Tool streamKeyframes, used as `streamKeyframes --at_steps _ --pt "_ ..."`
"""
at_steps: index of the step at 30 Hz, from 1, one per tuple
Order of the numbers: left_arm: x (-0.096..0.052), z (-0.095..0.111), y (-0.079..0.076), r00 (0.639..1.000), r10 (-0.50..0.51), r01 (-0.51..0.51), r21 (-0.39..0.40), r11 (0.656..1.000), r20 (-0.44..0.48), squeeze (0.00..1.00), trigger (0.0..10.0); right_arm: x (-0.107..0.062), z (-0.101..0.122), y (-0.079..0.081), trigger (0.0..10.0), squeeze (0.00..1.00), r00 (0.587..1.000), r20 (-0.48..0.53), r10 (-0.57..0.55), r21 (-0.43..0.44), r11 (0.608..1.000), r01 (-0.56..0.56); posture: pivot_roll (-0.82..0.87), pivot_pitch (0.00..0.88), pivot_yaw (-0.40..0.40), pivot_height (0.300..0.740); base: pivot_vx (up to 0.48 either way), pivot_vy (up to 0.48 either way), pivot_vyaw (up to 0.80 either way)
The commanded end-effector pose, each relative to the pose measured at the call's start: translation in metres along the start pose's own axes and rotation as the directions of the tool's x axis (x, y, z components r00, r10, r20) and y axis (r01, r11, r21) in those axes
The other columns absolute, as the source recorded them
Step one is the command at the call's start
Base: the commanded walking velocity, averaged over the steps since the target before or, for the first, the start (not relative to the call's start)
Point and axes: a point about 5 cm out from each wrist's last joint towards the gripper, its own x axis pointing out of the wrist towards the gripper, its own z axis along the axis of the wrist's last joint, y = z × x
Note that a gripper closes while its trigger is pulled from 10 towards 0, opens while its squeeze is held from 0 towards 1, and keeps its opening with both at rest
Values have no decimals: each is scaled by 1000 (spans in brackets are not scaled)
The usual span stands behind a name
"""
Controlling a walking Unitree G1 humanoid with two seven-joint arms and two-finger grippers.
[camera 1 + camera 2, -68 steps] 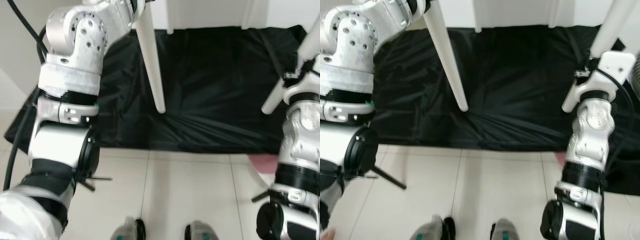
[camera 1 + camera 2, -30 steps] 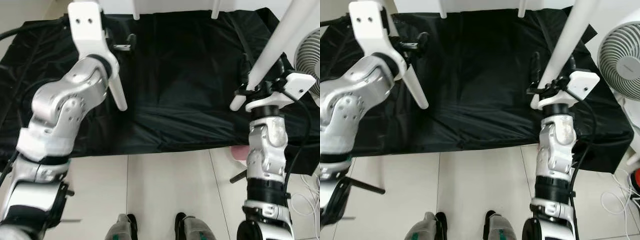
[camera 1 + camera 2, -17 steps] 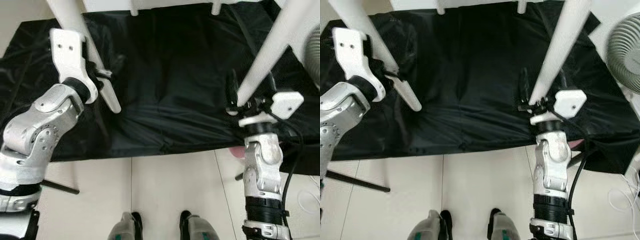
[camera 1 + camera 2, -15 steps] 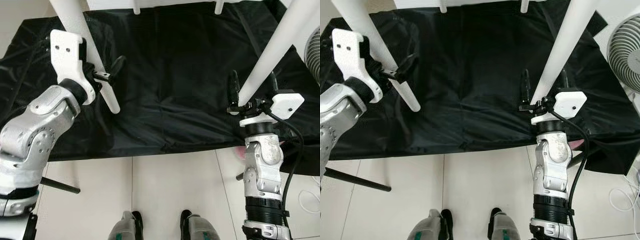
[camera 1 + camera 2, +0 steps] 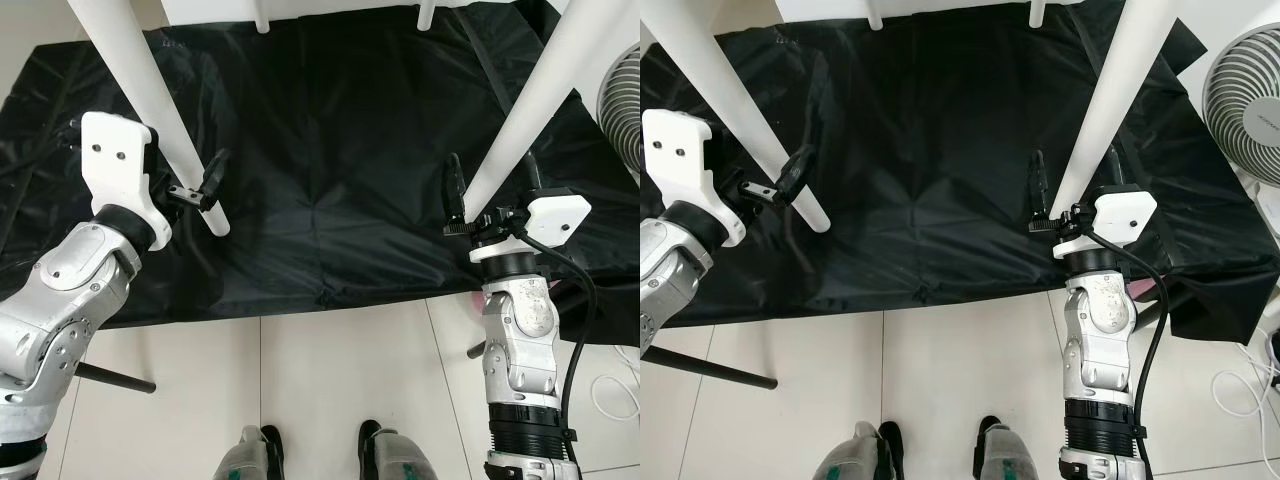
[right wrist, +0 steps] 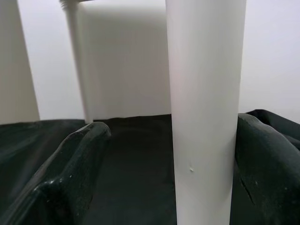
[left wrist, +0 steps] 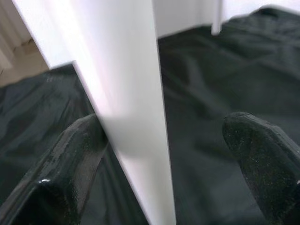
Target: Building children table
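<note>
While straddling two white legs (image 5: 165, 120) over the black sheet (image 5: 340, 150), looks nearly built: legs attached, table seemingly upright, only drawing the arms away left. Left gripper (image 5: 196, 190) spread around one smooth tapered leg; right gripper (image 5: 1072, 187) likewise apart around the other, not clamped. Glossy, crinkled fabric below.

White table legs (image 5: 150, 95) slanting upward

White table legs (image 5: 150, 95), black sheet (image 5: 330, 150), pale tile floor (image 5: 330, 390), white fan (image 5: 1245, 95).
</note>
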Motion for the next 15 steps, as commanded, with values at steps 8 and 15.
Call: streamKeyframes --at_steps 8,15 --pt "-32 -9 12 998 60 -59 66 996 -20 0 10000 -15 -15 27 10000 0 971 -77 227 -14 973 -229 45 231 24 740 0 0 0" --pt "-47 -21 7 998 52 -52 32 998 -27 0 10000 -25 -22 26 10000 0 964 -108 245 -28 968 -249 44 223 17 740 0 0 0"
